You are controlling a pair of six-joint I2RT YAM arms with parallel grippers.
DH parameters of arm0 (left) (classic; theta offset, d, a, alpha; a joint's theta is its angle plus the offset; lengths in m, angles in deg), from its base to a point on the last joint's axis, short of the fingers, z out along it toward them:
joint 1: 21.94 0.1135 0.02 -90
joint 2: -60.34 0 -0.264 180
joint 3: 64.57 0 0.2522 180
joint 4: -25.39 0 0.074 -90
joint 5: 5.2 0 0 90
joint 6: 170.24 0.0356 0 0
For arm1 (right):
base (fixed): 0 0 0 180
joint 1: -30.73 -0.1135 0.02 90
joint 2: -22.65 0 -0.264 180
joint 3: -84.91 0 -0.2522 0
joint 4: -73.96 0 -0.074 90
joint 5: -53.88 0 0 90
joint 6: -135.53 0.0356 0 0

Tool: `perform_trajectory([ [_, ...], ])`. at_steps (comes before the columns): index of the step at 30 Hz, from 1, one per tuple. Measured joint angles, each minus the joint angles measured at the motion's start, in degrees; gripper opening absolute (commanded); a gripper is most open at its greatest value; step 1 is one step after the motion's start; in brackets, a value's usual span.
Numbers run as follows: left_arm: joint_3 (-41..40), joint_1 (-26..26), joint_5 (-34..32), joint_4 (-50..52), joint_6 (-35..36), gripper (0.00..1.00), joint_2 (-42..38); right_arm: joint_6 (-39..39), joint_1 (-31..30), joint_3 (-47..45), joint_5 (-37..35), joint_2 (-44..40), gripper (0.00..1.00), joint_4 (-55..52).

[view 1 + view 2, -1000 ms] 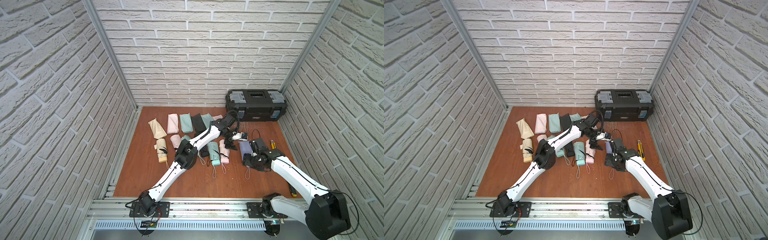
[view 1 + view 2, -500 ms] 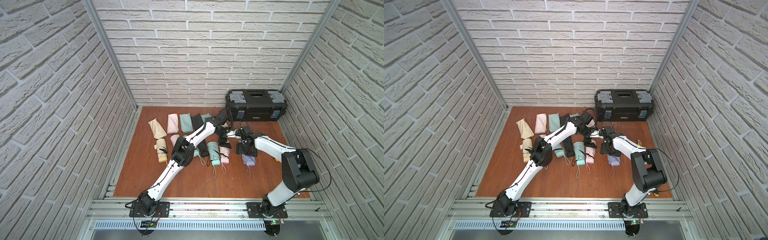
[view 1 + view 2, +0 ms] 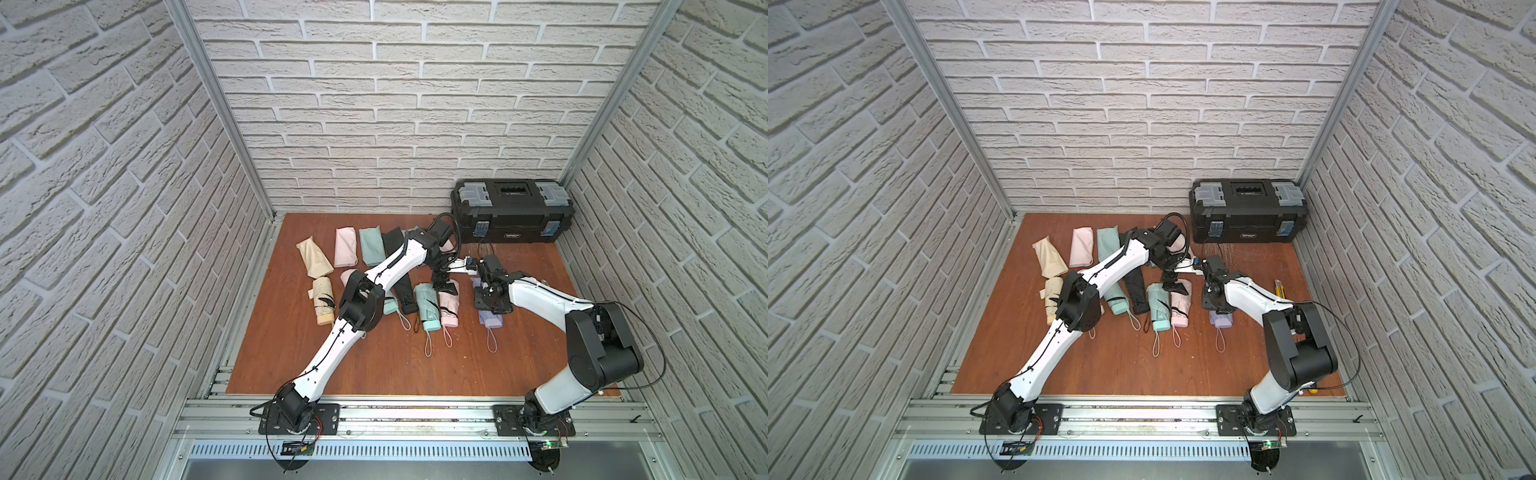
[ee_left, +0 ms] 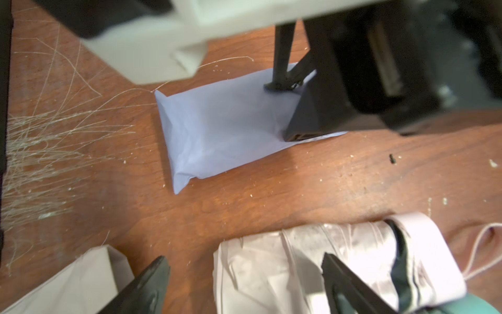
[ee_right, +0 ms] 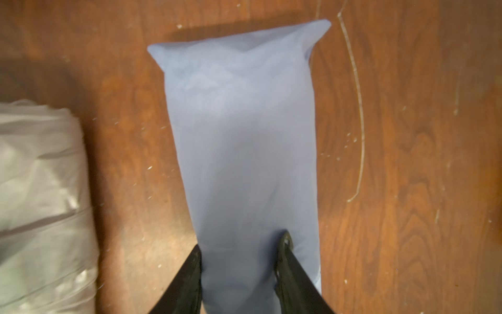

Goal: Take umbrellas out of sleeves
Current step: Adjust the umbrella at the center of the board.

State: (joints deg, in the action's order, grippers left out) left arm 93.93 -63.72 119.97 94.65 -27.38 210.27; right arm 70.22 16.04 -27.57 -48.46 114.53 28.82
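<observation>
A lilac sleeve [image 5: 241,130] lies on the wooden floor, and the lilac umbrella's handle [image 3: 491,321] and loop stick out of its near end. My right gripper [image 5: 241,244] is shut on the sleeve; one finger is at its edge and the other dents the fabric. It also shows in both top views [image 3: 486,299] [image 3: 1214,305]. My left gripper [image 4: 244,259] hangs open over the far end of a bare pink umbrella [image 4: 312,266], holding nothing. Mint [image 3: 428,307], black [image 3: 405,293] and beige [image 3: 323,301] umbrellas lie bare to the left.
Flat beige [image 3: 314,257], pink [image 3: 345,247], mint [image 3: 371,246] and black [image 3: 392,241] sleeves lie in a row at the back. A black toolbox [image 3: 513,212] stands in the far right corner. A yellow utility knife [image 3: 1280,289] lies by the right wall.
My right arm has folded its elbow up, and its jaws have narrowed onto the lilac sleeve. My left gripper has drifted a little to the left and stays open.
</observation>
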Motion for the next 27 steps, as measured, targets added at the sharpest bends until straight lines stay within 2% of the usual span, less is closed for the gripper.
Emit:
perform_trajectory([
  [6,-0.7,2.8,2.8,-0.3,-0.5,0.88,-4.3,0.2,-4.3,-0.3,-0.5,-0.1,0.44,-1.1],
  [13,-2.8,4.2,4.8,-0.5,-0.3,0.88,-8.3,0.6,-5.6,-1.6,-0.2,-1.8,0.43,-2.4],
  [16,-3.2,3.6,5.2,-0.2,0.0,0.88,-8.3,1.4,-5.7,-2.1,-0.2,-3.1,0.48,-4.3],
  [20,-3.1,2.3,5.4,0.7,1.5,0.88,-8.3,2.1,-5.8,-3.4,-0.1,-6.8,0.66,-8.0],
  [22,-2.9,1.4,5.6,1.6,2.5,0.85,-8.1,2.5,-5.8,-3.7,0.0,-9.8,0.71,-10.2],
  [27,-1.5,-1.3,5.4,3.1,4.6,0.80,-6.5,3.9,-5.8,-4.7,1.3,-19.1,0.64,-13.8],
])
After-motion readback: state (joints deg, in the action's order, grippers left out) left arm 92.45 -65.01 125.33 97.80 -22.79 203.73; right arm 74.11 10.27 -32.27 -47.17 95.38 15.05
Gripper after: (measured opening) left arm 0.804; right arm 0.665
